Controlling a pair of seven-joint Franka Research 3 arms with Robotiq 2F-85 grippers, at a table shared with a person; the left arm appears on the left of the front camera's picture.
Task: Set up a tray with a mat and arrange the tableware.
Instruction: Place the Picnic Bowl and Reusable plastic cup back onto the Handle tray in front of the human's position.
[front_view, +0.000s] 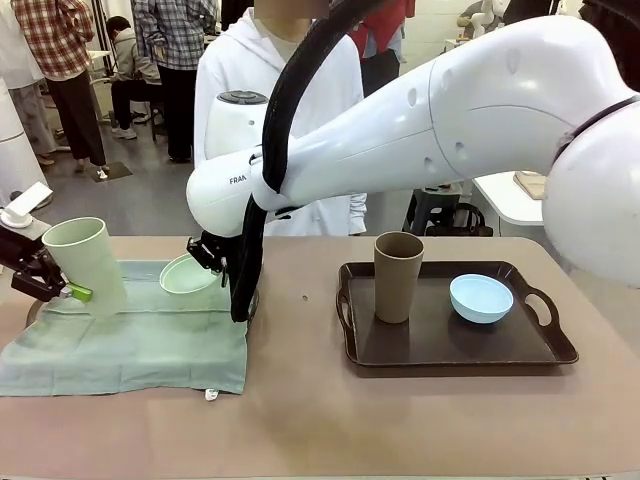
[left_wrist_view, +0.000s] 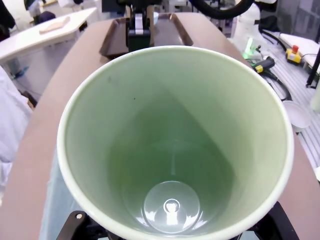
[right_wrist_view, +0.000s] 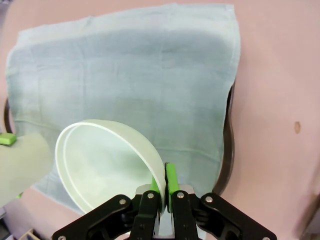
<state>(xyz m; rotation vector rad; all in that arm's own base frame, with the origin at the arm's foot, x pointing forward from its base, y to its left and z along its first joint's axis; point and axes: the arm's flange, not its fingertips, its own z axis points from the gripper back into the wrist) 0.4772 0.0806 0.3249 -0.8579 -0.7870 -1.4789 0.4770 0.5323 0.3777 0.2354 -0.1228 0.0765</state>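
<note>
Watching from the front, the left gripper (front_view: 72, 290) clasps the tilted pale green tumbler (front_view: 85, 262) over the mat (front_view: 150, 340), with the right gripper (front_view: 205, 252) hanging the mint bowl (front_view: 187, 275) near it, where they could knock. The left wrist view shows the tumbler gripped low, liable to tip. In the right wrist view the jaws pinch just the bowl's rim, which might slip.

Mat (front_view: 140, 345) on the table's (front_view: 300, 420) left, tray (front_view: 440, 340) on its right, tumbler (front_view: 398, 275) and bowl (front_view: 481, 298) in tray, tumbler leftmost
</note>
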